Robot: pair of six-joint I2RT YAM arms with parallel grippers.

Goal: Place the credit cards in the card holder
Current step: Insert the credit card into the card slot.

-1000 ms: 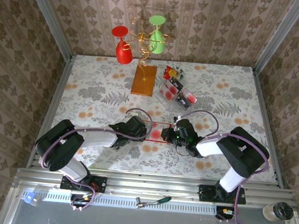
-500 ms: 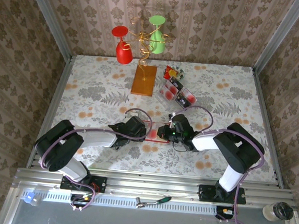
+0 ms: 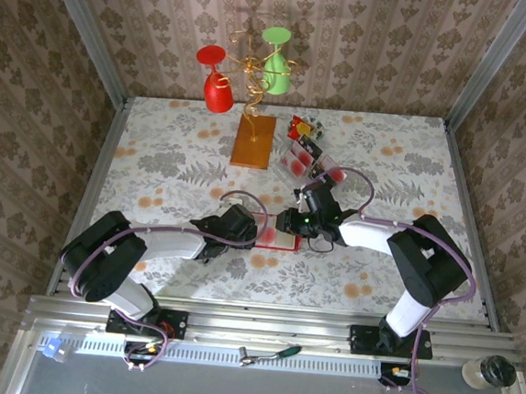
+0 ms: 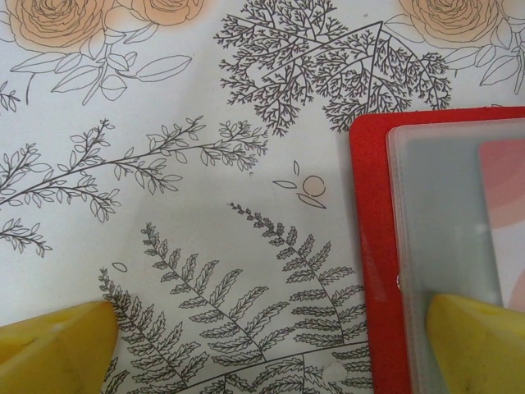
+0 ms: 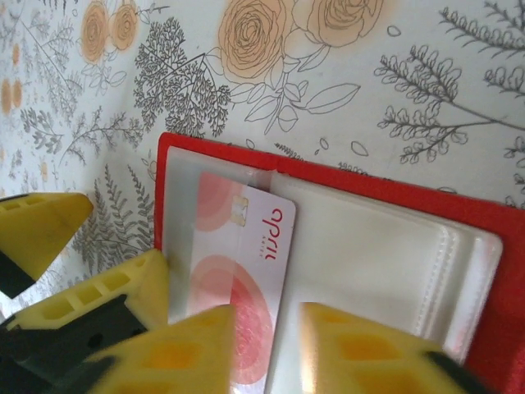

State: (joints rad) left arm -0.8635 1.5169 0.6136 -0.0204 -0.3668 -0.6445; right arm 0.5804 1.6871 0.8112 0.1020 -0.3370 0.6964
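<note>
The red card holder (image 5: 459, 213) lies open on the flowered cloth, its clear sleeves facing up. One whitish-pink credit card (image 5: 246, 246) with red round marks sits partly inside the left sleeve. My right gripper (image 5: 267, 351) hovers low over that card's near end, jaws a little apart and pinching nothing. My left gripper (image 4: 262, 349) stands wide open. One of its yellow fingers (image 4: 480, 341) rests on the holder's clear sleeve (image 4: 443, 213), and the other is on the cloth. From above, both grippers meet at the holder (image 3: 276, 239). More credit cards (image 3: 307, 164) lie beyond it.
An orange-brown wooden slab (image 3: 253, 141) with a gold wire stand holds a red glass (image 3: 216, 82) and a green glass (image 3: 275, 64) at the back. A small red-and-yellow wrapper (image 3: 301, 127) lies by the cards. Patterned walls close in the table.
My right gripper has moved left and away from me over the holder. Its jaws have parted slightly. The left arm has stayed put.
</note>
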